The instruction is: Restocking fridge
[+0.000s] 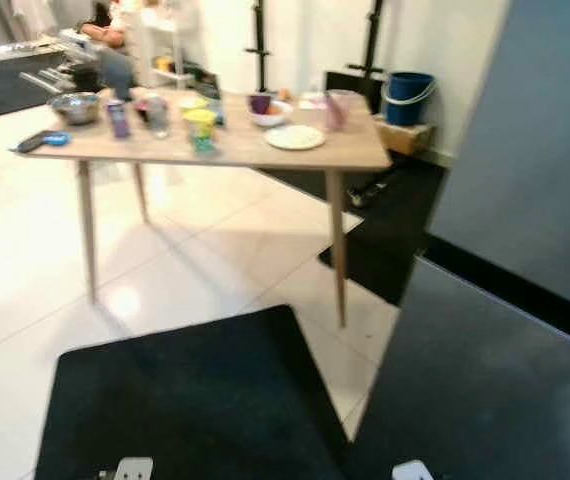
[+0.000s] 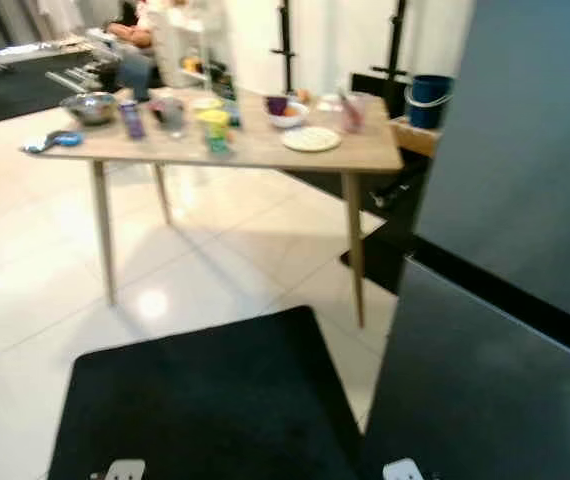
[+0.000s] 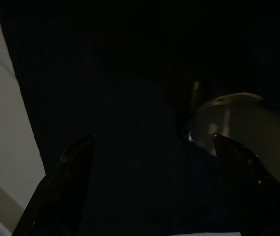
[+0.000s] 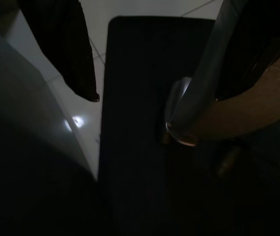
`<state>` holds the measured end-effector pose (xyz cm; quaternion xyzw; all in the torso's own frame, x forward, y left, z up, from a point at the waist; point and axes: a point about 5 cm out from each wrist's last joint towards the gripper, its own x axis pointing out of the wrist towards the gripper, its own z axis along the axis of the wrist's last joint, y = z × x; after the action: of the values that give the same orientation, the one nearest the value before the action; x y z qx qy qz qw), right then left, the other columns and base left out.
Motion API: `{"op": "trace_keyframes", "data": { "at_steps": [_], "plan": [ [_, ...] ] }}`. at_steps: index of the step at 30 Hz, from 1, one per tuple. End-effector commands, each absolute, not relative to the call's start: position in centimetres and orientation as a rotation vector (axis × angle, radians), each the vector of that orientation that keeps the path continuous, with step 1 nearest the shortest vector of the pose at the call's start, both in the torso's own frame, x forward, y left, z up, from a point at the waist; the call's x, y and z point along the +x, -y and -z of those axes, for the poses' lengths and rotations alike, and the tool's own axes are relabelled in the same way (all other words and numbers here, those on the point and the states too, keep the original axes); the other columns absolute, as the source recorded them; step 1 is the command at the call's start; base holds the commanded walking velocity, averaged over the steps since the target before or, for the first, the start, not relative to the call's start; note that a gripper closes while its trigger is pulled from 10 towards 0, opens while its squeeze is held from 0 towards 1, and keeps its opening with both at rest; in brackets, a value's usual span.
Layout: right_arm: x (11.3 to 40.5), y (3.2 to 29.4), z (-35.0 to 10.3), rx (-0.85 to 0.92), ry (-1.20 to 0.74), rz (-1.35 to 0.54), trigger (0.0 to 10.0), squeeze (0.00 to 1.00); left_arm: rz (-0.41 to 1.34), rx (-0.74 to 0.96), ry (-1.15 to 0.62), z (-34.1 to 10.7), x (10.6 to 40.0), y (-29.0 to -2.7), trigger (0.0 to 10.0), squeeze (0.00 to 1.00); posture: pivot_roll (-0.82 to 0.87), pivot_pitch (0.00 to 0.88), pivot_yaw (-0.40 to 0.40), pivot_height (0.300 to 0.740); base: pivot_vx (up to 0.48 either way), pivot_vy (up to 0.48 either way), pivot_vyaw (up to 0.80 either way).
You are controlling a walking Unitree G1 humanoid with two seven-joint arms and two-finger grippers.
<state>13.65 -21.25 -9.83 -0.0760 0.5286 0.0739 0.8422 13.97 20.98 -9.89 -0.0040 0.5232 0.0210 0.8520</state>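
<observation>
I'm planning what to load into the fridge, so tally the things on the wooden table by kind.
Bowls: 2, a metal bowl and a white bowl
Plates: 1, a white plate
Cups and small containers: about 5, blurred
Dark flat item at the table's left edge: 1
Total: about 9

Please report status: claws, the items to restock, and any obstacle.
Both claws hang idle and open, left claw, right claw. Items on wooden table ahead, untouched. Black mat lies between.
</observation>
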Motion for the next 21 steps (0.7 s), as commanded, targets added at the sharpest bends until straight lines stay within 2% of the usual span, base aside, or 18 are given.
{"op": "trace_keyframes", "data": {
  "at_steps": [1, 8, 11, 21],
  "plan": [
    [12.47, 21.32, 10.22, -0.147, -1.150, -0.148, 10.0, 0.00, -0.058, -0.004, -1.095, 9.75, 14.07, -21.52, 10.0, 0.00, -0.04, 0.039, 0.013, 0.740, 0.000, 0.000, 0.80],
    [11.83, 21.24, 10.43, -0.155, -1.169, -0.157, 10.0, 0.00, -0.047, -0.013, -1.074, 9.60, 14.73, -21.02, 10.0, 0.00, -0.05, 0.038, 0.016, 0.740, 0.000, 0.000, 0.80],
    [11.83, 21.31, 10.42, -0.160, -1.165, -0.152, 10.0, 0.00, -0.045, -0.014, -1.071, 9.58, 14.80, -20.94, 10.0, 0.00, -0.05, 0.036, 0.018, 0.740, 0.000, 0.000, 0.48],
    [11.65, 21.54, 10.45, -0.182, -1.173, -0.142, 10.0, 0.00, -0.037, -0.027, -1.070, 9.68, 14.61, -20.67, 10.0, 0.00, -0.04, 0.036, 0.010, 0.740, 0.000, 0.000, 0.00]
  ]
}}
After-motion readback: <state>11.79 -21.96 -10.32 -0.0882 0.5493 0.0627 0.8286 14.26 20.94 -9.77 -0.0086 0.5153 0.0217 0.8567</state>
